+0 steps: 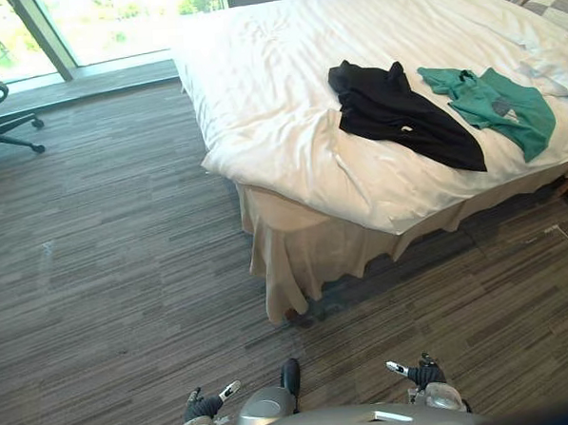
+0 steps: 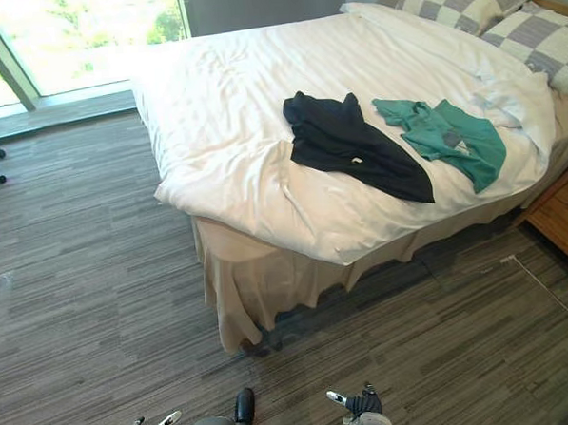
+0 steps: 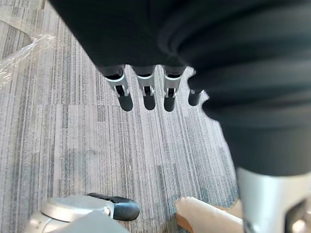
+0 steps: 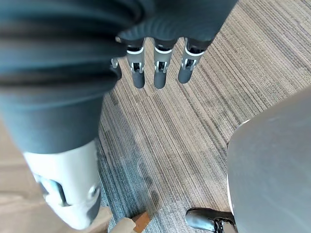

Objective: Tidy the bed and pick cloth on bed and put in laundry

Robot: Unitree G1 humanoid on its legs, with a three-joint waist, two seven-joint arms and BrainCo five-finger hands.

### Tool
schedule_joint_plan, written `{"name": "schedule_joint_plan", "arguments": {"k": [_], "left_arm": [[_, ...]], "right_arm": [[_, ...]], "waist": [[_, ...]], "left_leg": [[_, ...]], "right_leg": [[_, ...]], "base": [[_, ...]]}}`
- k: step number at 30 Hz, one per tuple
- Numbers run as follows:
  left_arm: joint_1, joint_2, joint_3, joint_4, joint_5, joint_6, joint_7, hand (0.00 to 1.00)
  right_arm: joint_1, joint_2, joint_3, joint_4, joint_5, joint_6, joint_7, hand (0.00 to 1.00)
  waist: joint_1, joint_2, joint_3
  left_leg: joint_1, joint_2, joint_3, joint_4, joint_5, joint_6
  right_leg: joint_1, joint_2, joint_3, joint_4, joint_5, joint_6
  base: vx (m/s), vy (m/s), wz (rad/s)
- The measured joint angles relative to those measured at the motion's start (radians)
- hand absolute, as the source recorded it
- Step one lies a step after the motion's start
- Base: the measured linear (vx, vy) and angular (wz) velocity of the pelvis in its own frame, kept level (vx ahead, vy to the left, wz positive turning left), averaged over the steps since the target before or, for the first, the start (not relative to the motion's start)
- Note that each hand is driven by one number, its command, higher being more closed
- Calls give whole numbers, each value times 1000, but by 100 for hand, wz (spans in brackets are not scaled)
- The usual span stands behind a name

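L hand (image 3: pixel 147 94) & R hand (image 4: pixel 159 73) spread, empty; black cloth (image 1: pixel 403 111), green cloth (image 1: pixel 496 106) on bed (image 1: pixel 259 100).

Black cloth (image 1: pixel 393 112), teal cloth (image 1: pixel 495 101), white bedcover (image 1: pixel 268 90), grey-and-white checked pillows (image 2: pixel 459 1), grey streaked floor (image 1: pixel 105 260)

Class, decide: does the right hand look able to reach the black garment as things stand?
Probably not: the right hand hangs low over the floor, well short of the black garment on the bed.

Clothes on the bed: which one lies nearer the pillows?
The green garment: it lies on the side toward the checked pillows; the black garment lies farther from them.
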Motion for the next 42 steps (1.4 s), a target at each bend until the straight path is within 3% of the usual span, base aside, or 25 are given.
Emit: {"name": "schedule_joint_plan", "arguments": {"k": [3,5,6,8,10,11,12,13,14,16,17,18,19,21,22,23,26,29,32,35,42], "left_arm": [[-8,-10,48,0,-1,1,1,0],[-21,-10,59,-1,-3,1,1,0],[-21,-7,62,-1,-3,2,0,0],[-18,-8,54,1,-9,2,1,0],[-16,8,-6,7,-9,8,0,0],[-18,17,-19,13,-9,8,-1,0],[-23,39,-50,23,-9,15,-2,0],[-34,49,-64,24,-9,19,-2,0],[-48,58,-82,22,-8,21,-2,0],[-52,56,-100,20,-7,18,-3,0],[-59,53,-103,21,-7,17,-5,0],[-60,50,-102,21,-7,17,-5,0],[-64,47,-102,20,-6,17,-6,0],[-66,50,-102,20,0,16,-11,0],[-71,51,-101,23,1,16,-12,0],[-70,31,-97,24,2,10,-12,0],[-62,-15,-36,27,10,1,-13,0],[-63,-25,-22,19,8,-13,-13,0],[-64,-19,-23,19,1,-23,-13,0],[-63,-14,-30,20,-1,-23,-13,0],[-23,-24,51,25,-151,-22,11,0]], "right_arm": [[7,9,-5,-7,3,0,-1,0],[18,19,-31,-16,14,0,-1,0],[26,36,-60,-23,34,-1,-2,0],[32,33,-90,-26,51,-1,-1,0],[36,17,-135,-39,97,-11,-1,0],[37,12,-141,-40,106,-11,-1,0],[40,4,-151,-44,137,-11,-1,0],[43,3,-159,-41,147,-11,-2,0],[46,0,-180,-35,160,-10,-3,0],[40,-8,-182,-34,160,-11,-3,0],[37,-11,-181,-36,161,-12,-2,0],[33,-14,-181,-35,161,-12,-2,0],[19,-23,-173,-28,161,-11,-2,0],[4,-23,-163,-9,160,-11,-1,0],[0,-23,-164,-5,162,-11,2,0],[-4,-34,-164,-5,160,-11,1,0],[-17,-45,-163,-6,158,-11,5,0],[-19,-39,-138,4,156,-11,20,0],[-20,-39,-128,13,145,-10,20,0],[-29,-41,-129,31,129,-10,20,0],[-31,-30,-199,65,141,-12,-3,0]], "waist": [[4,-10,-7],[10,-22,-6],[9,-29,-9],[9,-23,-8],[3,-3,-5],[0,-2,-3],[-16,-7,-4],[-25,-15,0],[-35,-19,-1],[-54,-4,2],[-56,7,6],[-56,11,8],[-56,15,9],[-53,9,9],[-55,0,10],[-49,43,9],[-67,85,11],[-57,87,4],[-52,67,-5],[-54,67,-5],[-53,67,-8]], "left_leg": [[-25,-6,29,2,2,13],[-32,2,99,3,-24,25],[-26,17,201,5,-39,23],[-13,29,236,1,-60,19],[29,56,235,2,-90,14],[36,57,229,2,-95,13],[54,53,198,9,-107,14],[74,51,167,23,-114,14],[74,56,119,53,-125,19],[74,72,68,76,-135,14],[77,82,39,76,-139,7],[79,86,29,76,-140,3],[77,94,9,77,-147,-14],[69,89,-16,77,-157,-42],[75,93,-23,72,-170,-58],[81,136,44,75,-179,-75],[114,183,122,58,-158,-121],[124,206,123,38,-133,-141],[104,204,120,35,-111,-144],[104,197,103,20,-103,-141],[111,175,94,21,-92,-127]], "right_leg": [[16,-16,-37,-49,34,10],[14,-26,-60,-59,41,19],[11,-36,-96,-50,43,23],[-13,-42,-140,18,44,25],[-132,-73,-177,344,58,39],[-159,-87,-185,420,74,35],[-230,-128,-195,605,149,5],[-273,-147,-191,707,185,-4],[-299,-153,-189,751,111,13],[-319,-141,-190,679,26,25],[-323,-129,-186,564,6,33],[-322,-120,-180,504,6,32],[-316,-95,-135,333,17,41],[-313,-82,-46,135,82,39],[-303,-73,-36,125,152,28],[-292,-47,-55,131,141,17],[-260,-20,-104,158,96,-4],[-220,6,-146,126,95,-5],[-208,6,-176,95,96,-6],[-172,5,-208,55,99,-7],[-98,-7,-245,-51,148,6]], "base": [[118,14,-1],[88,-9,2],[115,-17,-1],[124,-3,-8],[133,67,-5],[149,88,36],[210,67,64],[325,37,98],[313,4,102],[284,-27,101],[240,-55,74],[209,-120,71],[183,-186,58],[150,-214,49],[155,-292,24],[191,-319,16],[209,-225,22],[172,-115,40],[116,-57,43],[72,-6,39],[17,28,17]]}}
